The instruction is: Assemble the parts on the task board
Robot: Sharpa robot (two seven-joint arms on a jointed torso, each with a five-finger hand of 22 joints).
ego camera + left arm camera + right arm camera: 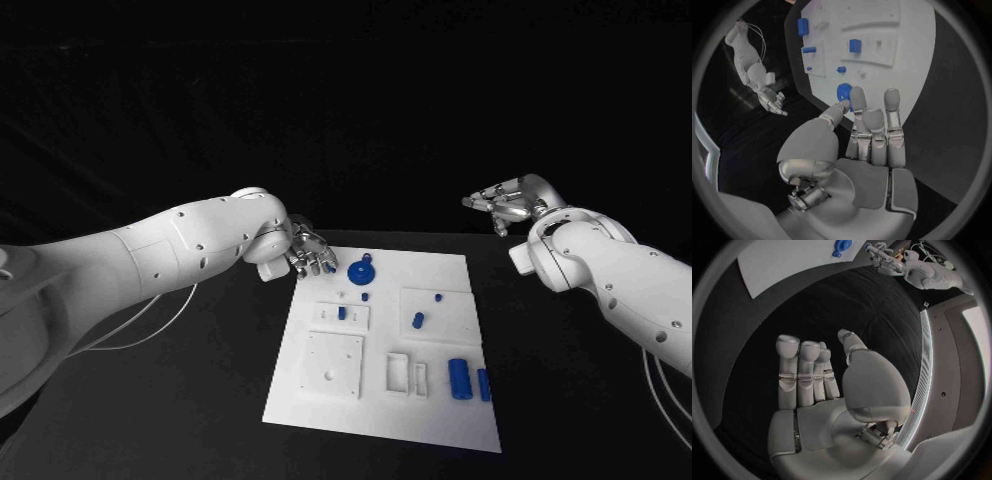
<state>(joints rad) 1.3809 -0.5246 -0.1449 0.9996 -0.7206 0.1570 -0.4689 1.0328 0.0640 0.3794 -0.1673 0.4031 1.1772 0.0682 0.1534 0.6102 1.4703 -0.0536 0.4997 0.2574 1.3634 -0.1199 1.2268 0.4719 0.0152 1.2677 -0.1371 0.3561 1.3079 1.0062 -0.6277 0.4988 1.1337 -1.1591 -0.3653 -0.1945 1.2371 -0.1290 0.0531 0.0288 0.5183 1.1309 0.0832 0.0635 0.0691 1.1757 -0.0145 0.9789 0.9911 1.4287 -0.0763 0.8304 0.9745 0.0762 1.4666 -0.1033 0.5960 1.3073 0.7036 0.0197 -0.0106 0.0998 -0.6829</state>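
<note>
On the black desk the left hand hovered at the task board's far-left corner, holding a small blue part between thumb and index finger, other fingers extended and apart, fingertips just beside the round blue part. Small blue parts sat mid-board: one in a raised white block, one right of it. Two larger blue cylinders lay near the board's right edge. Right hand was well off the board at the far right, empty, fingers loosely open.

Robot lab: black table, dark backdrop.
</note>
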